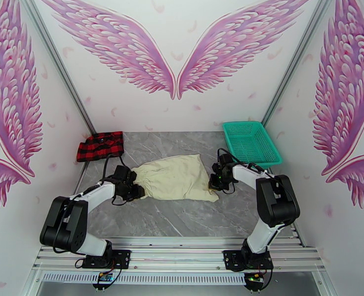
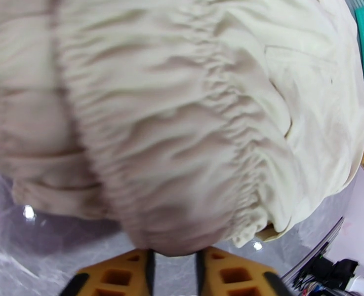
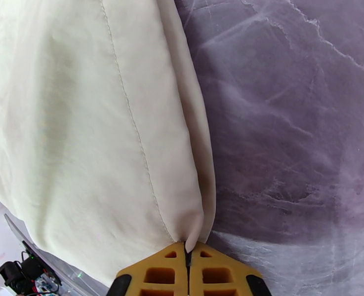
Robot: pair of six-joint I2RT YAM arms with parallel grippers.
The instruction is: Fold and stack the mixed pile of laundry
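Top view: shirt (image 1: pixel 101 145) lies folded at far left of table (image 1: pixel 182 218); cream cloth (image 1: pixel 174 177) is spread mid-table, fold judged unfinished.
Left wrist: gathered end is pinched by left gripper (image 2: pixel 174 265).
Right wrist: corner is clamped by right gripper (image 3: pixel 187 255).
Folding and stacking are left to do.

A: Near strip of grey marbled table (image 1: pixel 182 223) bare, a wide lane right across.
B: Far edge?
A: Open at centre only (red-and-black check shirt (image 1: pixel 101 145) fills left corner, teal plastic mesh basket (image 1: pixel 251 142) right). Crumpled cream cloth garment (image 1: pixel 174 177) blocks the middle.
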